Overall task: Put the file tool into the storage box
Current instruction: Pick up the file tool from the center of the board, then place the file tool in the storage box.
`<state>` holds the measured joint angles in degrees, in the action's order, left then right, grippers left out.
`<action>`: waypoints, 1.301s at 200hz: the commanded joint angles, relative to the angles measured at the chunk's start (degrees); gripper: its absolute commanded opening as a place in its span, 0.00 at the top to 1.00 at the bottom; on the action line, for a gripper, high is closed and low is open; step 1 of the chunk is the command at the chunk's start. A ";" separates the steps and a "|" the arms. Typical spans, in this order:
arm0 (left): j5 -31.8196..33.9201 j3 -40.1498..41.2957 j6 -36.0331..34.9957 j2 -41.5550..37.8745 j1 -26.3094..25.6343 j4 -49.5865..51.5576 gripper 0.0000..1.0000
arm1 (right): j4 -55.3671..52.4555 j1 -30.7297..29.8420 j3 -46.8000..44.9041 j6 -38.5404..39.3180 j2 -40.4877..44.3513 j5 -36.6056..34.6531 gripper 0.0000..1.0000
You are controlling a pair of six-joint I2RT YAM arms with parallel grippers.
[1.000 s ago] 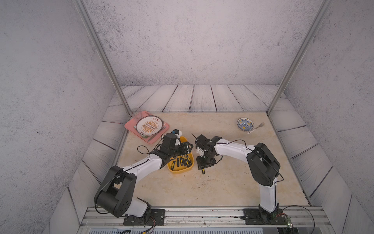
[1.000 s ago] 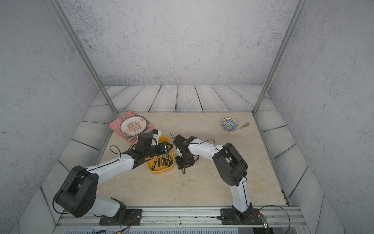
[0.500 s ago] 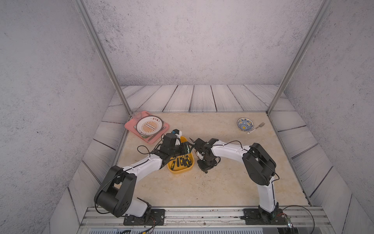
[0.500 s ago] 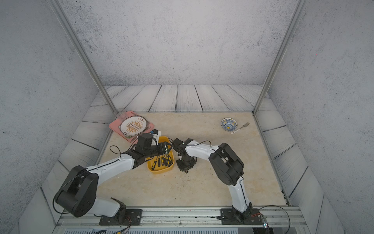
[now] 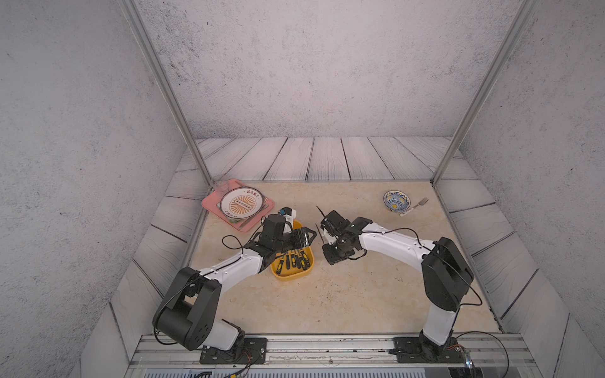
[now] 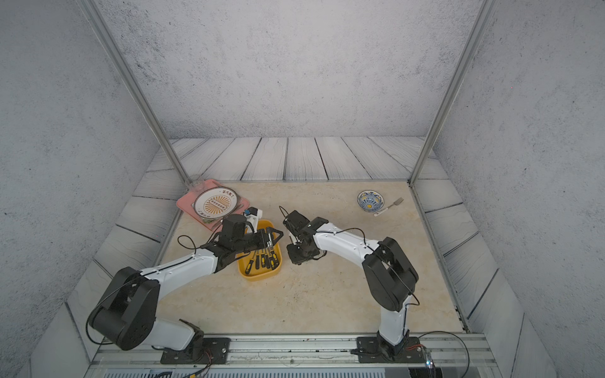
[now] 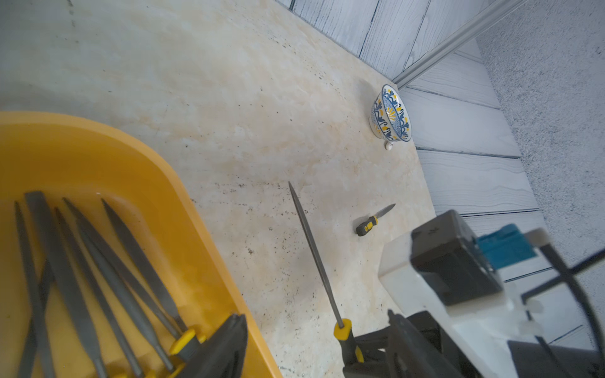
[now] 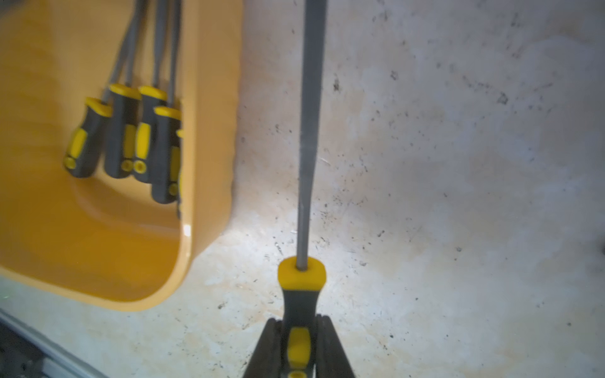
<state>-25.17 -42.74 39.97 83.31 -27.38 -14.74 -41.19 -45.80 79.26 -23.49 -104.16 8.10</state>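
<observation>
Your right gripper [image 8: 298, 322] is pinching the file tool [image 8: 309, 98] by its handle, so next lift it over the storage box [image 8: 212, 147] just beside it and let go.

Pink tray [image 5: 209, 204] holding an orange-patterned plate [image 5: 241, 203], far left – blue-yellow patterned bowl [image 5: 396, 200], fork [image 5: 415, 207] just beside, far right.

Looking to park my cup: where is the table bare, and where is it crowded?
Bare table: the wide near strip between box and rail, and the far middle between tray and bowl. Crowded: around the box, where the left gripper hangs over it and the right gripper holds a file beside it.
</observation>
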 commanded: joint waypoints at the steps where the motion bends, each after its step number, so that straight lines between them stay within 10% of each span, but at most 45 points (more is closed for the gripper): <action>1: -2.42 0.91 0.56 0.80 0.31 -2.76 0.28 | 1.51 -0.25 1.75 0.28 0.47 5.88 0.96; 80: -2.17 0.46 0.38 1.16 0.32 -1.96 0.31 | 4.89 -0.37 8.65 -0.38 -0.32 13.84 0.94; 120: -2.83 0.05 0.58 1.77 0.29 -1.33 0.84 | 6.13 -0.44 9.11 -1.32 -1.04 14.49 0.93; 154: -1.98 -0.58 0.41 2.47 0.43 0.61 0.94 | 5.84 -0.36 8.73 -1.70 -1.21 13.51 0.87; 220: 13.19 -3.13 -2.13 2.62 0.57 15.90 0.93 | 3.11 -0.42 7.71 -2.52 -1.57 7.51 0.66; 260: 15.31 -4.72 -2.66 4.14 0.57 19.62 0.47 | -0.27 -0.09 6.56 -3.57 -1.77 -1.46 0.57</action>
<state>-13.08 -45.87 38.24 86.76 -27.09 0.82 -37.58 -45.95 86.96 -25.98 -105.56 14.37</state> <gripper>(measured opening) 0.467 0.398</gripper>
